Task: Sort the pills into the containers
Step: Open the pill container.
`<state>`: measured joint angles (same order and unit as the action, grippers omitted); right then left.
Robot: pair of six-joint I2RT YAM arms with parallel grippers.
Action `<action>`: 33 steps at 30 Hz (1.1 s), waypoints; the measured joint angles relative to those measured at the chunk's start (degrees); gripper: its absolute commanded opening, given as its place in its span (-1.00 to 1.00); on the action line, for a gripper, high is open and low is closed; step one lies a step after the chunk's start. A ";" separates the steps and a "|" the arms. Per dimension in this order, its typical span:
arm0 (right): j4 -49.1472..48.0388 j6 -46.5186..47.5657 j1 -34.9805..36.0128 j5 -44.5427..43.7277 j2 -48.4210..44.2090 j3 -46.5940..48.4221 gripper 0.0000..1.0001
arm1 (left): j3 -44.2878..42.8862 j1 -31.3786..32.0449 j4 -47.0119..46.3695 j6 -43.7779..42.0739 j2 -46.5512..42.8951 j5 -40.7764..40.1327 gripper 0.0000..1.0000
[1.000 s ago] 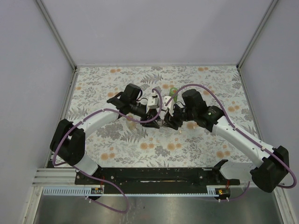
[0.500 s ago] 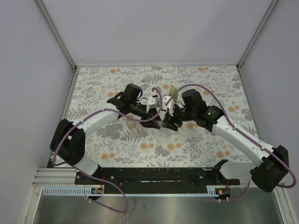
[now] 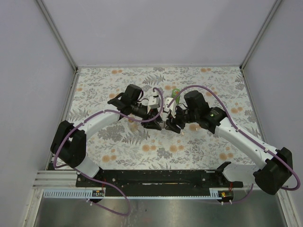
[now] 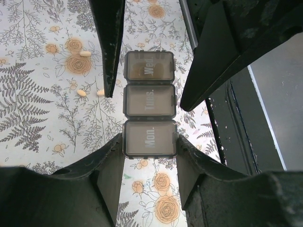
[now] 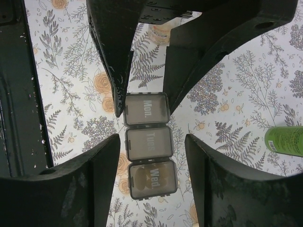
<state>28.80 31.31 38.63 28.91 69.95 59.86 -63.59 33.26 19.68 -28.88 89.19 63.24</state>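
where the two arms meet over the middle of the flowered table [image 3: 214, 81], a smoky grey pill box [image 4: 149, 101] is held up in the air with its three lids closed. the lids read mon., tues. and wed., with the mon. end to the left and the wed. end to the right. the left gripper [image 4: 150, 145] straddles the mon. end, its fingers [image 4: 111, 165] pressed against both long sides with no gap showing, so it grips the box. the right gripper [image 5: 152, 139] comes in from the opposite end, spread wide around the tues. and wed. lids. cloth shows between each of its fingers [image 5: 97, 172] and the box, so it holds nothing. three pale loose pills [image 4: 82, 92] lie on the cloth below, near the right gripper. a green bottle [image 5: 284, 141] sits farther back on the table, and a pale bottle [image 5: 161, 32] with an orange label sits left of the box, partly hidden behind the left gripper.
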 measured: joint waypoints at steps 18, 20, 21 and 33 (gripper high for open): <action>0.31 -0.24 0.00 0.20 0.31 0.00 0.11 | 0.00 -0.17 -0.04 0.33 0.00 1.31 -1.00; 0.42 -0.33 0.00 0.35 0.37 0.00 0.05 | 0.00 -0.22 -0.04 0.33 0.00 1.31 -1.00; 0.52 -0.37 0.00 0.57 0.46 0.02 0.03 | 0.00 -0.22 -0.04 0.33 0.00 1.29 -1.00; 2.91 -0.76 0.02 1.49 2.71 1.97 -0.22 | 0.11 -0.07 0.44 0.13 0.00 0.79 -1.00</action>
<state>31.70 30.55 38.65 30.39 72.66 61.82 -63.48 33.19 20.12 -28.75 89.19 64.03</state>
